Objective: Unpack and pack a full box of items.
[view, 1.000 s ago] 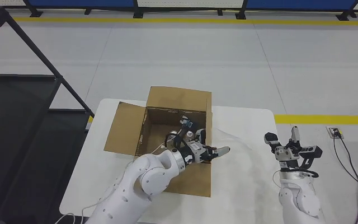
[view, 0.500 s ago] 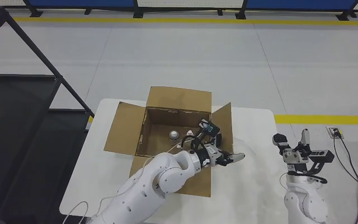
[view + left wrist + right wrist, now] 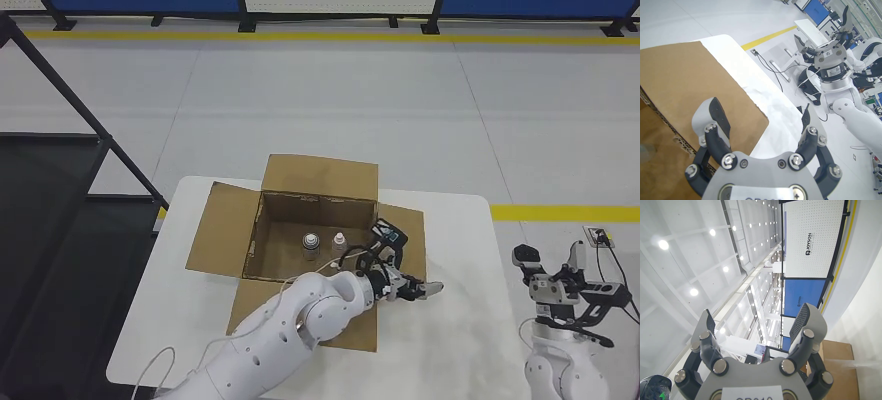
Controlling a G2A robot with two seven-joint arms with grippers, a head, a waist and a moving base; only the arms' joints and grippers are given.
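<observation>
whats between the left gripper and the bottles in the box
In the top view, the box's folded-out flap lies between the left gripper and the nearer bottle; the left wrist view shows that flap too.

A box point(image 3: 262, 232) is set on the table point(image 3: 455, 340), left of its middle, with its flaps folded outward on all four sides. Two small bottles point(image 3: 311, 241) point(image 3: 340, 240) are stood side by side inside it. The left gripper point(image 3: 761, 108) is held over the right flap point(image 3: 408, 232), and the right gripper point(image 3: 757, 309) past the table's right edge, well apart from the box.
</observation>
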